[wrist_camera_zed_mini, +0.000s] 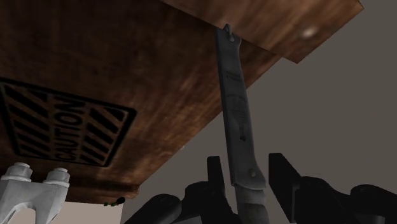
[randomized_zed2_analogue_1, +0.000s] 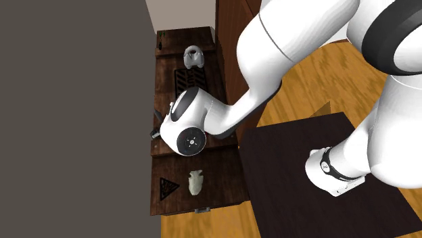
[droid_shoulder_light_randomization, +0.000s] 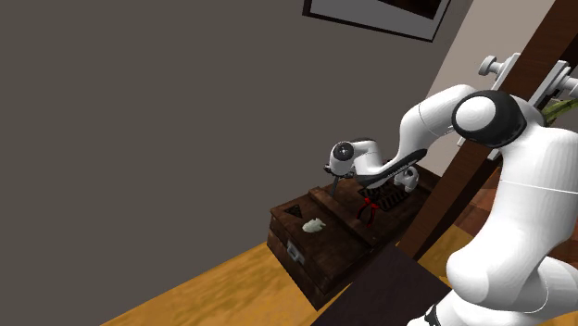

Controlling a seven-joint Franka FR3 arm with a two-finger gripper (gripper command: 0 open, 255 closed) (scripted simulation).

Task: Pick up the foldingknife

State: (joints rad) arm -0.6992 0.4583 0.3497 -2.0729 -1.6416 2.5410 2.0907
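The folding knife point(wrist_camera_zed_mini: 237, 108) is a long, narrow grey piece that runs straight out from between my black fingers. My gripper point(wrist_camera_zed_mini: 247, 173) is shut on its near end, and the far tip shows against the wood of the chest, near its edge. In the shoulder view the gripper point(droid_shoulder_light_randomization: 367, 198) hangs just above the dark wooden chest point(droid_shoulder_light_randomization: 324, 245), with a red and dark piece point(droid_shoulder_light_randomization: 368, 208) under the hand. The arm's wrist point(randomized_zed2_analogue_1: 189, 132) covers the hand in the second exterior view.
On the chest lie a small white object point(droid_shoulder_light_randomization: 312, 224) and a second white object point(randomized_zed2_analogue_1: 194, 57) at the other end. A black striped caution plate point(wrist_camera_zed_mini: 60, 124) and a grate point(randomized_zed2_analogue_1: 188, 76) mark its top. A grey wall stands close behind, and the dark stand point(randomized_zed2_analogue_1: 318, 182) is beside the chest.
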